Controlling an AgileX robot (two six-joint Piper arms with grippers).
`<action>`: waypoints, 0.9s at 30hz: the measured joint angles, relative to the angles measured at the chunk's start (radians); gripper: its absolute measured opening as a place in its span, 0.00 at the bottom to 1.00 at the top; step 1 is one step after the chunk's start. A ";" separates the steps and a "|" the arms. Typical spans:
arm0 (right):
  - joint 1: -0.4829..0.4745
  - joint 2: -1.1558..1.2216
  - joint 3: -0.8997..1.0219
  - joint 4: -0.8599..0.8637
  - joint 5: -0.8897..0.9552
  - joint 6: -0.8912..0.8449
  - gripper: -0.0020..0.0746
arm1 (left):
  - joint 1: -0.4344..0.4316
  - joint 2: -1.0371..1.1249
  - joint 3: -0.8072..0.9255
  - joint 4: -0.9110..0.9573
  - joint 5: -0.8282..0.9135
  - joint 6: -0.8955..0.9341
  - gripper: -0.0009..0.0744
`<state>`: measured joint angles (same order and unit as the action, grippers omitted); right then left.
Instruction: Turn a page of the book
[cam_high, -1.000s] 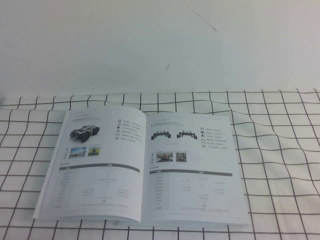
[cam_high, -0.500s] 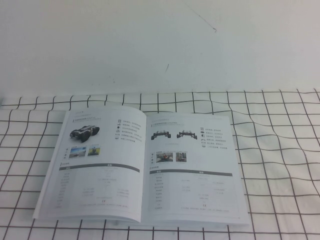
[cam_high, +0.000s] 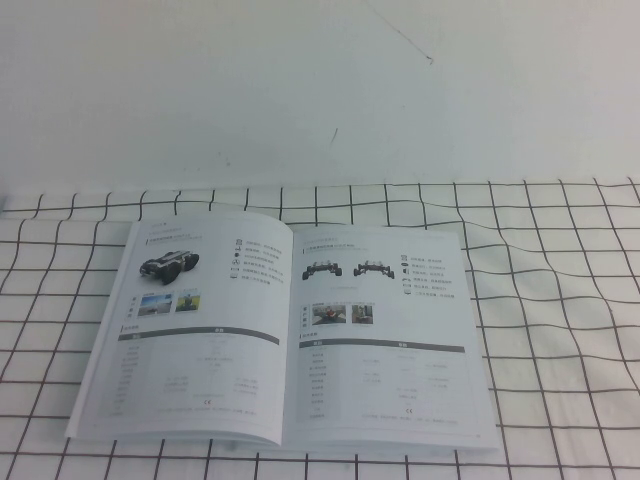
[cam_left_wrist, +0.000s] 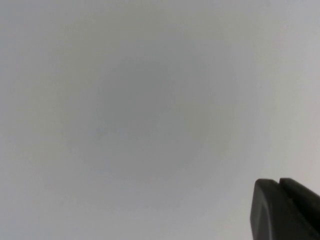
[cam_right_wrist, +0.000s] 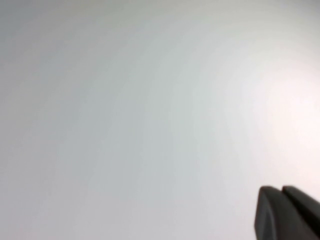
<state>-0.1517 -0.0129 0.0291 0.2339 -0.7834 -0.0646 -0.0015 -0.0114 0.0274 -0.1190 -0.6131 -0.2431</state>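
Flat on the worktop (cam_high: 560, 300) lies the book (cam_high: 285, 335), opened wide on a white cloth crossed by a black grid. It sits in the near middle of the high view, its lower edge close to the near edge of the scene. A plain white wall rises beyond the far edge of the cloth.

Its left-hand leaf (cam_high: 195, 330) carries one dark vehicle photo near the top, two small colour photos beneath it, and a table under a dark grey bar. On the other side of the spine, the page (cam_high: 385, 340) shows two small dark chassis pictures side by side, an icon list beside them, two small photos below, and its own grey-barred table. Both leaves lie down against the book, with only a slight swell near the spine.

Neither arm appears in the high view. The left tool (cam_left_wrist: 286, 210) shows only as a dark tip in a corner of its wrist view, against a blank pale surface; whether it is clenched or released cannot be told. The right tool (cam_right_wrist: 287, 212) looks the same in its wrist view, a dark tip against blank white, its state likewise impossible to tell.
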 joint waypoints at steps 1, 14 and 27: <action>0.000 0.000 0.000 -0.006 0.003 -0.011 0.02 | 0.000 -0.002 0.000 -0.018 0.023 -0.007 0.01; 0.000 0.160 -0.469 -0.046 0.846 -0.205 0.02 | 0.000 0.186 -0.519 -0.009 1.000 0.061 0.01; 0.000 0.788 -0.858 0.212 1.373 -0.400 0.02 | 0.000 0.970 -0.809 -0.553 1.327 0.623 0.01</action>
<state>-0.1517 0.7749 -0.8285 0.4463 0.5900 -0.4644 -0.0015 0.9590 -0.7812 -0.6717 0.7140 0.3803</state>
